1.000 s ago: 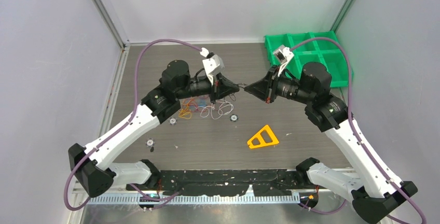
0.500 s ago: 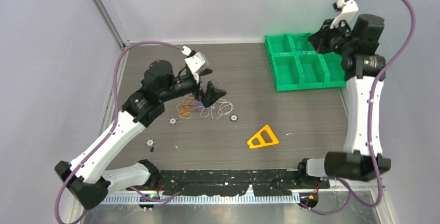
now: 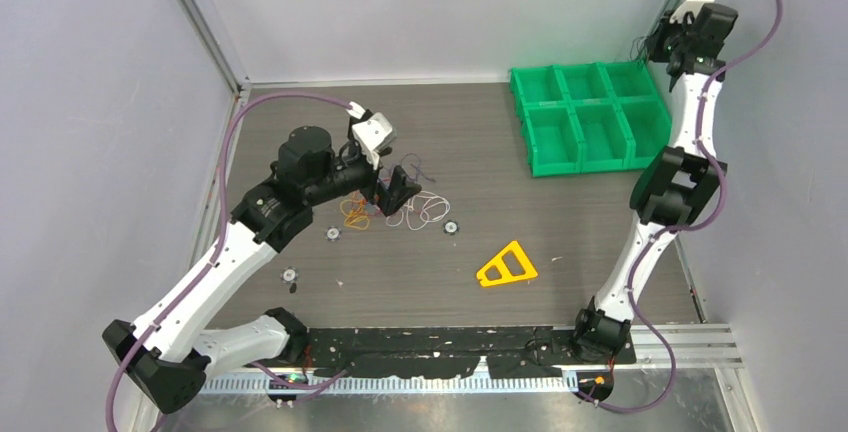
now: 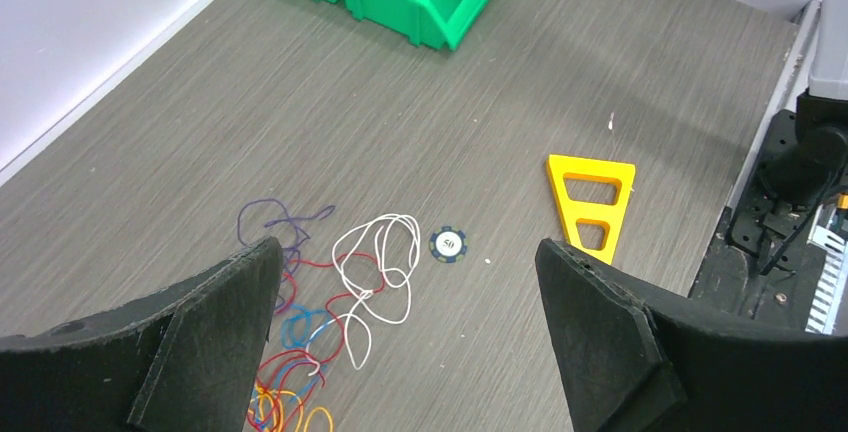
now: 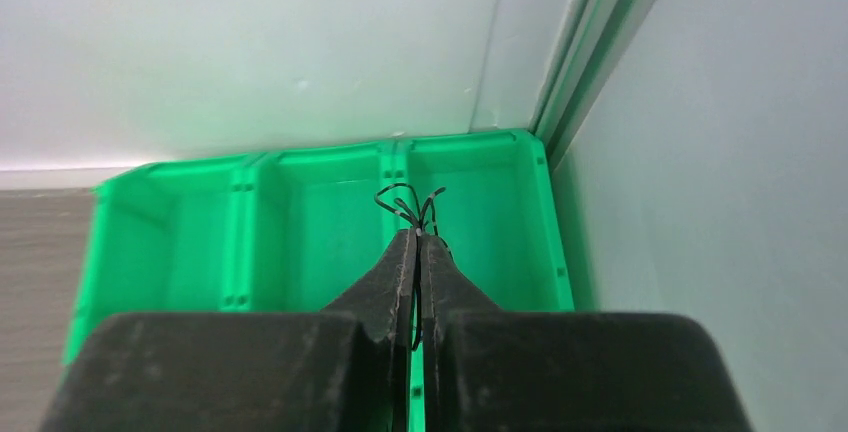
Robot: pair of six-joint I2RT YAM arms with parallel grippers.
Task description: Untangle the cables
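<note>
Cables (image 3: 400,210) in red, blue, yellow-orange, white and purple lie in a loose tangle on the grey wood-grain table (image 3: 500,142), left of centre. One thin black cable (image 5: 405,200) is apart from that heap, pinched in the right gripper (image 5: 416,237). That gripper's two fingers are pressed flat together, and small curls of the black wire stick out past the tips. The right arm is raised high at the far right corner, with the gripper held over the green six-compartment bin (image 3: 585,157). Its wrist camera looks down on the wall between two of the back compartments, and I cannot tell which one the wire hangs over. The left gripper (image 4: 405,252) is spread wide with nothing between its fingers, and it sits above the far side of the tangle. From its camera, the white cable (image 4: 375,272) forms the loops on the right-hand side of the heap. The purple cable (image 4: 280,224) curls just beyond the left finger. Red and blue strands cross each other below these, and yellow-orange loops lie at the bottom edge of the view. A poker chip marked 50 (image 4: 447,243) lies just beside the white loops, not touching them. A yellow plastic triangle (image 4: 590,202) with two cut-outs lies further right, well apart from the wires. Two more chips (image 3: 333,234) sit on the table to the near-left of the heap.
</note>
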